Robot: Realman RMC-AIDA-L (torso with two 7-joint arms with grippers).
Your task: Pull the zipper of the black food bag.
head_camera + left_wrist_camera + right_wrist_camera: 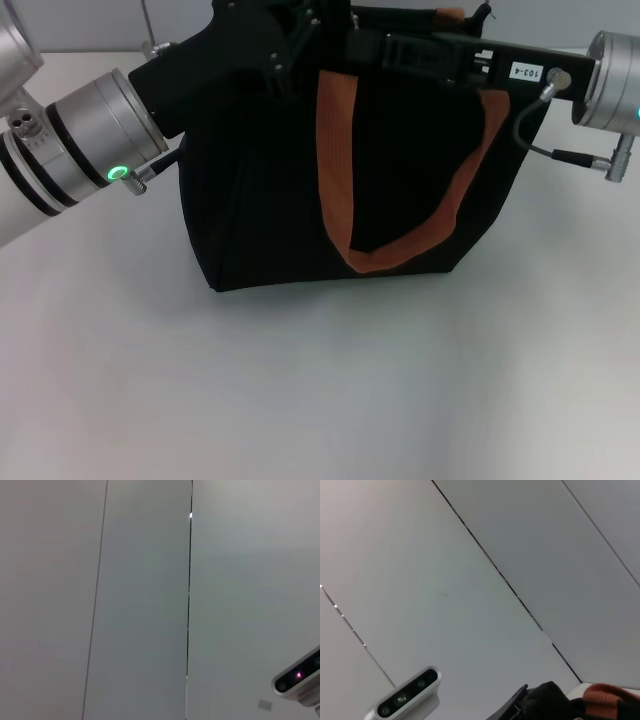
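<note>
Head view: boxy black food bag, orange webbing handle, both grippers at top; right wrist view: panelled wall; jaw states unclear

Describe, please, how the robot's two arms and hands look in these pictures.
Both arms have white links and silver metal wrist cylinders with black bands. The left arm shows a green light ring and a black hand. The right arm has a thin grey looped cable, and its black hand carries a white "103-4" label.
</note>
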